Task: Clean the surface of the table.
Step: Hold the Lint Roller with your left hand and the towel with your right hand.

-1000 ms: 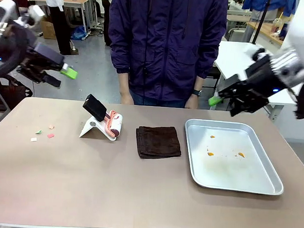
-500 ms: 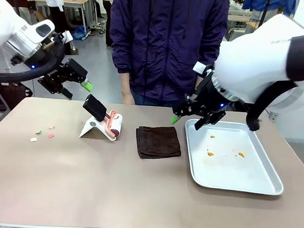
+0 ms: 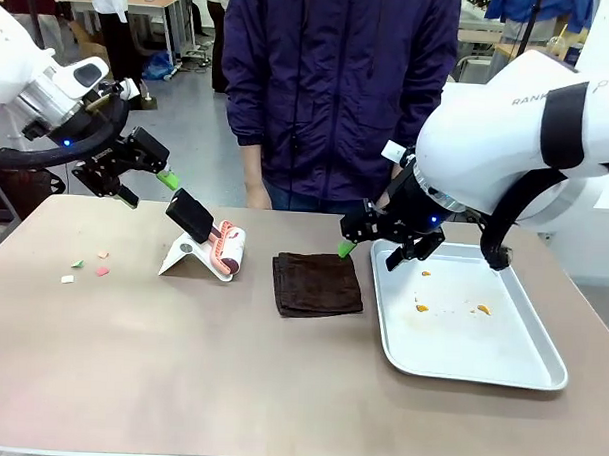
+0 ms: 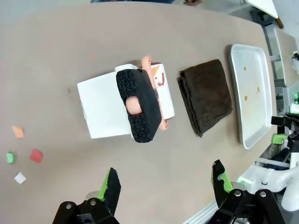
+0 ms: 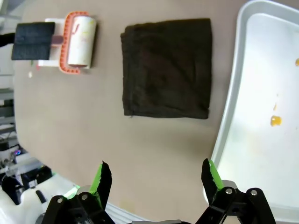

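Cleaning not yet begun: the worktop [image 3: 179, 384] lies under both arms, littered.
We hold our left fingers [image 4: 112, 189] wide and empty near the lint roller [image 3: 227, 247] at eleven o'clock, and our right fingers [image 5: 103, 183] wide above the folded cloth [image 3: 318, 284] at twelve. Paper scraps [image 3: 88, 265] at nine o'clock and the stained tray [image 3: 544, 381] at three remain.

Lint roller [image 3: 224, 247], folded brown cloth [image 3: 317, 283] and metal tray [image 3: 461, 344] lie in a row
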Controlling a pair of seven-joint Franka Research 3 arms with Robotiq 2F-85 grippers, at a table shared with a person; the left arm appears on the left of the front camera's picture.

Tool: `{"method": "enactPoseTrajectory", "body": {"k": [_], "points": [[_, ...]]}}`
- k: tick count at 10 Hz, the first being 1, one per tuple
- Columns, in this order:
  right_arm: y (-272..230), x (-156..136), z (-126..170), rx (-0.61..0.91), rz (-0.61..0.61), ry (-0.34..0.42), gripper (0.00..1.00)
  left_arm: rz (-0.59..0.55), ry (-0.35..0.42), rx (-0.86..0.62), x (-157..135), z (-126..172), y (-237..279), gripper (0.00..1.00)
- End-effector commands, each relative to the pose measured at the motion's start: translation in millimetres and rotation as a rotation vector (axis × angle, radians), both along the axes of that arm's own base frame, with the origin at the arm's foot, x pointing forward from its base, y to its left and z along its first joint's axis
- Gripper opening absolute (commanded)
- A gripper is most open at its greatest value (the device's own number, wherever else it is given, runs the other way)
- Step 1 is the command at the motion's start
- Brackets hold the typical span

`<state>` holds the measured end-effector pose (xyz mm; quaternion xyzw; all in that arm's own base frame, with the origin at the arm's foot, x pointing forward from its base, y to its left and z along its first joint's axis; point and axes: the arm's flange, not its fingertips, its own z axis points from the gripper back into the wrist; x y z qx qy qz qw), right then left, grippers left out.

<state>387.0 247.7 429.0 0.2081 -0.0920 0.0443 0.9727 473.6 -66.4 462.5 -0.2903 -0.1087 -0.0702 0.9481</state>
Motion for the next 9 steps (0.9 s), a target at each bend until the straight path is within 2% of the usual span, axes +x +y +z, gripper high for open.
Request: {"method": "enactPoseTrajectory", "body": {"k": [1,4,6,7,9], "points": [[1,-2,1,-0.007,0.008,-0.007,1.0,-0.007,-0.009,0.009,-2,3,0,1.0],[2,-2,0,0.001,0.007,0.0,1.0,-0.004,-0.001,0.002,0,0,-1,1.0],[33,35,-9,-0.084,0.087,-0.01,1.0,-0.02,0.075,0.021,20,-8,-15,1.0],[43,55,-15,-0.116,0.069,-0.03,1.0,-0.006,0.094,0.026,28,-12,-19,1.0],[57,87,-31,-0.153,0.032,-0.022,1.0,0.023,0.131,0.015,41,-20,-25,1.0]]}}
